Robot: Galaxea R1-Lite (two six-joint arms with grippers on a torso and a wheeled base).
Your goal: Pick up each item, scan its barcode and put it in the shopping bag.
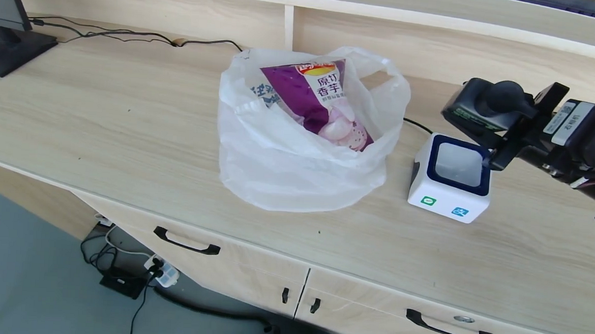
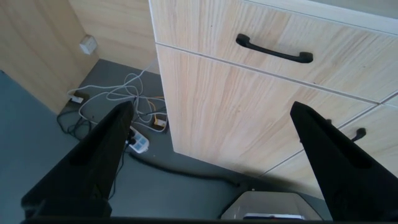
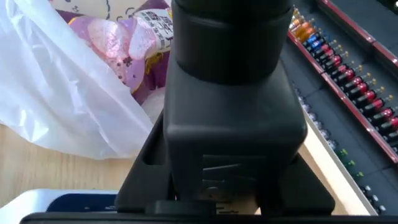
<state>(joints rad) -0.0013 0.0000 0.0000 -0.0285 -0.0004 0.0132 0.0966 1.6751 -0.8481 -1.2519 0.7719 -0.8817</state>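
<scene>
My right gripper (image 1: pixel 526 127) is clamped on the black item (image 1: pixel 484 108), holding it just above the far edge of the scanner (image 1: pixel 452 180). Scan step, I reckon. I can't see the barcode, so I want to turn the labelled side square to the window and hold steady. Then over to the bag (image 1: pixel 287 171), dropping in beside the chips (image 1: pixel 316 102). My left gripper (image 2: pixel 211 106) hangs wide open, empty, before the drawers (image 2: pixel 249 93).

Right arm (image 1: pixel 574 135) black, white label stickers, dark cables; left pincer (image 2: pixel 210 107) fingers (image 2: pixel 93 168) black, wedge-shaped.
</scene>
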